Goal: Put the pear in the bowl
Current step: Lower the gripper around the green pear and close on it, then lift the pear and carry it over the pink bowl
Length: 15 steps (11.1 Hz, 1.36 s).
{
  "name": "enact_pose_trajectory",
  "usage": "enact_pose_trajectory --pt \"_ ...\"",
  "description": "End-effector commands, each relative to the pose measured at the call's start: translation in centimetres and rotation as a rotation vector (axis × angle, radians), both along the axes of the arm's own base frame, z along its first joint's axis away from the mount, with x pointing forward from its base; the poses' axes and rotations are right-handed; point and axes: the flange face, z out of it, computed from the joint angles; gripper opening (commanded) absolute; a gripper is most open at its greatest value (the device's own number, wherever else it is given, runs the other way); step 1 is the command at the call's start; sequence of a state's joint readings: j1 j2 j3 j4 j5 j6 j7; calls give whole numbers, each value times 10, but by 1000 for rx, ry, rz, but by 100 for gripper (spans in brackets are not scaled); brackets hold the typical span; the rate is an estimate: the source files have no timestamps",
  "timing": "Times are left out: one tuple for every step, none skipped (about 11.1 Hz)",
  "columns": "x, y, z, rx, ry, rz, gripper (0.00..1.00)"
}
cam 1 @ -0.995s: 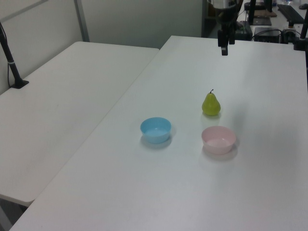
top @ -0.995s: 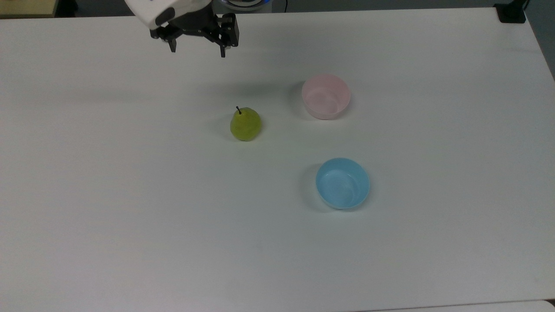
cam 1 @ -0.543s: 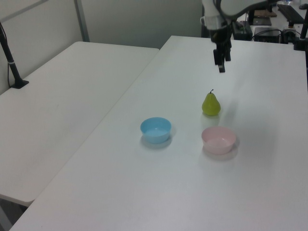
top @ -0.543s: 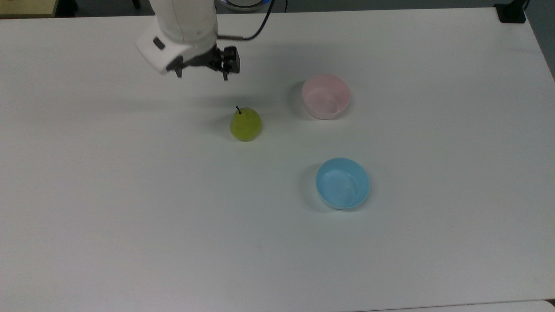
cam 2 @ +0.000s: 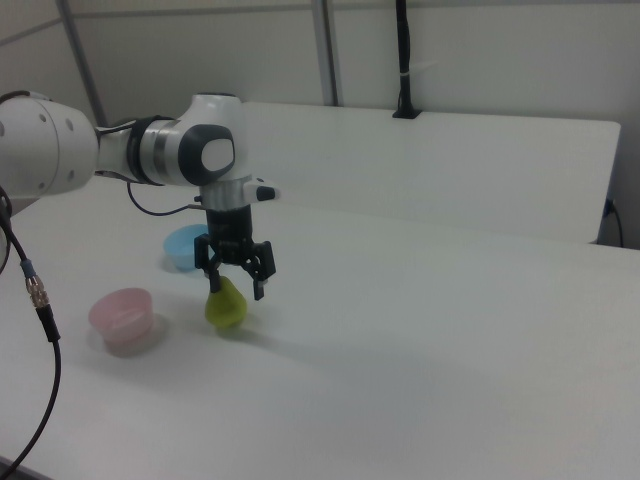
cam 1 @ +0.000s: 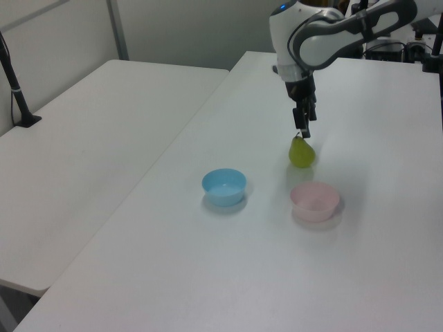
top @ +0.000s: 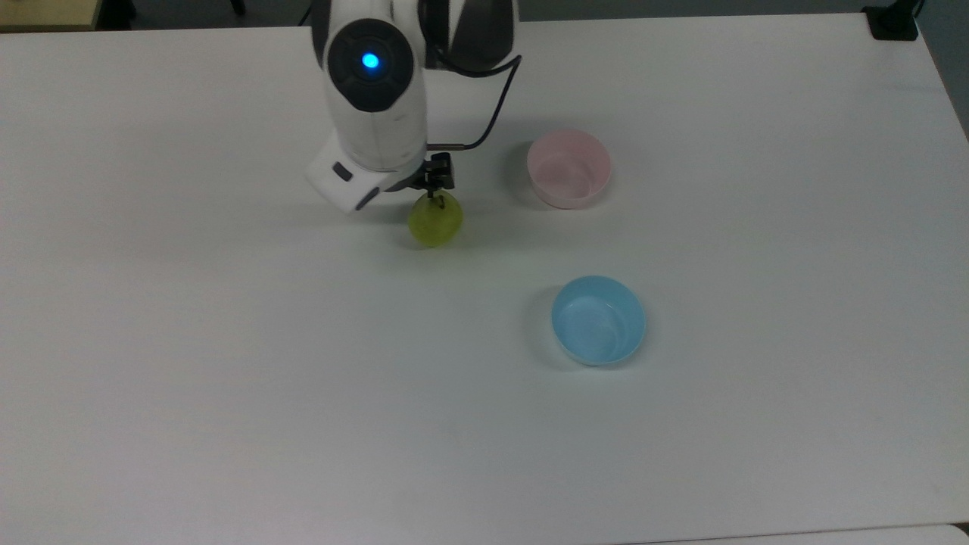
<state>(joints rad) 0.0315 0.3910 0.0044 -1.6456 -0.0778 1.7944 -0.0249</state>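
The yellow-green pear (top: 436, 221) stands on the white table (top: 227, 341), left of the pale pink bowl (top: 568, 168) in the top view. My gripper (cam 2: 236, 286) is open and hangs low over the pear (cam 2: 226, 306), one finger at the narrow top, the other off to the side. In the top view the arm covers most of the gripper (top: 424, 195). In the left view the gripper (cam 1: 303, 131) points straight down onto the pear (cam 1: 302, 153), with the pink bowl (cam 1: 315, 200) just in front. The pink bowl (cam 2: 121, 317) holds nothing.
A light blue bowl (top: 598, 319) sits on the table below the pink one in the top view; it also shows as the blue bowl (cam 1: 224, 186) and the blue bowl (cam 2: 185, 247). A second white table (cam 1: 83, 159) adjoins on the left view's left.
The arm has come forward and down from the table's far edge to the pear. One open finger now sits at its top, the other off to the side. The pear has shifted slightly.
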Motion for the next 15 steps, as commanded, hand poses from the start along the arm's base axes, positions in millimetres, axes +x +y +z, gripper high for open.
enact_pose_trajectory --pt "-3 25 -2 12 -7 37 100" --pt "-6 28 -7 12 3 44 100" --pt "-6 29 -7 12 1 45 100" --pt "-6 30 -7 12 1 47 100" --pt "-6 31 -6 12 1 48 100" --pt "-7 37 -6 11 3 57 100" --pt "-8 43 -9 11 7 66 100" --pt "-11 43 -19 9 26 70 100" --pt "-11 48 -29 7 39 79 100" --pt "-10 57 -38 4 45 92 100" --pt "-7 59 -43 6 24 95 100" --pt "-4 61 -52 -2 19 81 100" --pt "0 60 -54 -8 -6 66 100" --pt "5 60 -52 -5 -44 65 92" --pt "7 59 -51 -5 -65 58 79"
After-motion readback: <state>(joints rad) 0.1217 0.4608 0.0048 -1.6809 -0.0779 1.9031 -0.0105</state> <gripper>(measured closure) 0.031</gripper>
